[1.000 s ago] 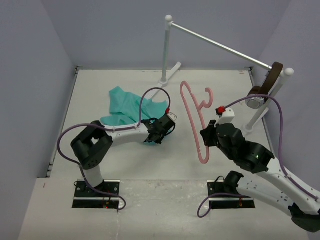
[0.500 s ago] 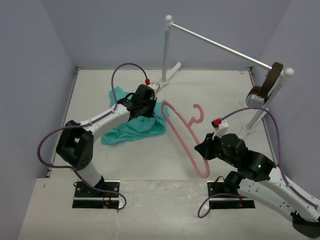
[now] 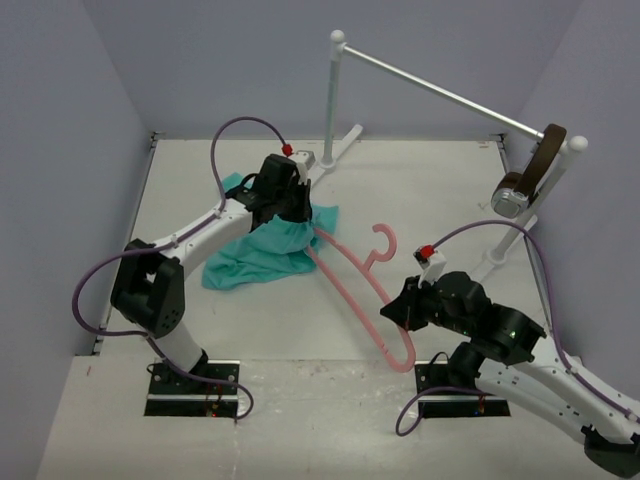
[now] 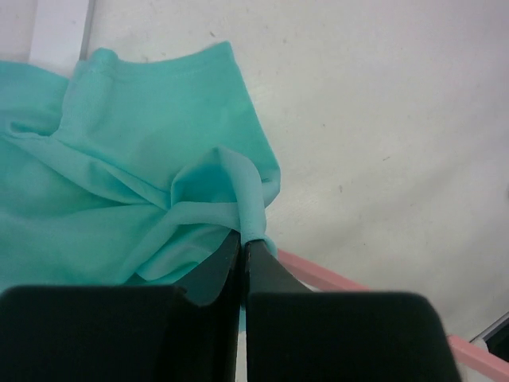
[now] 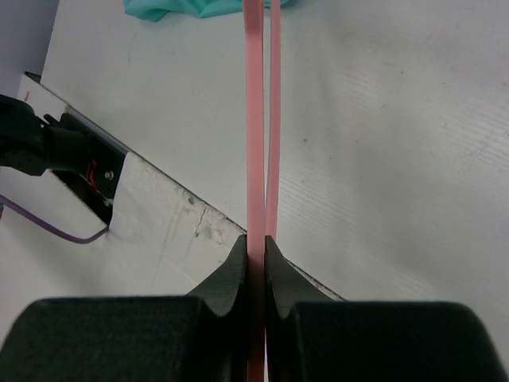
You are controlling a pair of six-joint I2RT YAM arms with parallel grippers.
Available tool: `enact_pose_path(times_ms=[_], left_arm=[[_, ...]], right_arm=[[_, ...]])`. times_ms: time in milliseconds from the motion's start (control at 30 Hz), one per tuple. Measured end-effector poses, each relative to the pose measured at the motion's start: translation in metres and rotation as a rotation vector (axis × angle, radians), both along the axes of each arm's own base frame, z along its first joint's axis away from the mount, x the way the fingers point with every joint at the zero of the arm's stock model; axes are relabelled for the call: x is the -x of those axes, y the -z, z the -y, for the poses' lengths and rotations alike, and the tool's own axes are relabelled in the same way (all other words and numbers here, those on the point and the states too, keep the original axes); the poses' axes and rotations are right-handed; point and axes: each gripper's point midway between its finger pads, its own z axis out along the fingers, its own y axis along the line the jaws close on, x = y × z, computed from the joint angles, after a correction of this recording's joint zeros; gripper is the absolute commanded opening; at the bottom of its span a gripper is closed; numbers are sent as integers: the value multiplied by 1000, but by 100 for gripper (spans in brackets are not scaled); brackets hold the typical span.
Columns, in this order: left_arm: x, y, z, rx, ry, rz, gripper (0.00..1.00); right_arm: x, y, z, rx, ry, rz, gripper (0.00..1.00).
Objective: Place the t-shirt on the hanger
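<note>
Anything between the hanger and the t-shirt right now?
Nothing visible. The right end effector clamps the hanger, whose far end lies at the edge of the t-shirt. The left end effector pinches a fold of it.

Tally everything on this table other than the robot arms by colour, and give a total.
Teal: 1, t-shirt
Pink: 1, hanger
Silver: 1, rack rod
Brown: 1, brown object hung at the rod's right end
Total: 4

No legible text or labels anywhere.
</note>
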Motion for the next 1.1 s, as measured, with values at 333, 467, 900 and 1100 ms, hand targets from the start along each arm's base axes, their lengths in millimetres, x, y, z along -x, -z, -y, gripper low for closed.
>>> enact_pose_path(times_ms=[333,467,900,1100], left_arm=[[-23,-22,-4,11,-56,56,0],[-24,-22,-5,14,-70,51,0],[-27,-26,-9,15,-93,50,0],[-21,-32,-8,35,-77,51,0]], right_arm=[[13,-12,3,-77,-22,6,0],[17,-7,1,-64,-40,-24,0],[-3,12,6,83,52,-65,0],[-37,-7,-6,99,143,2,0]])
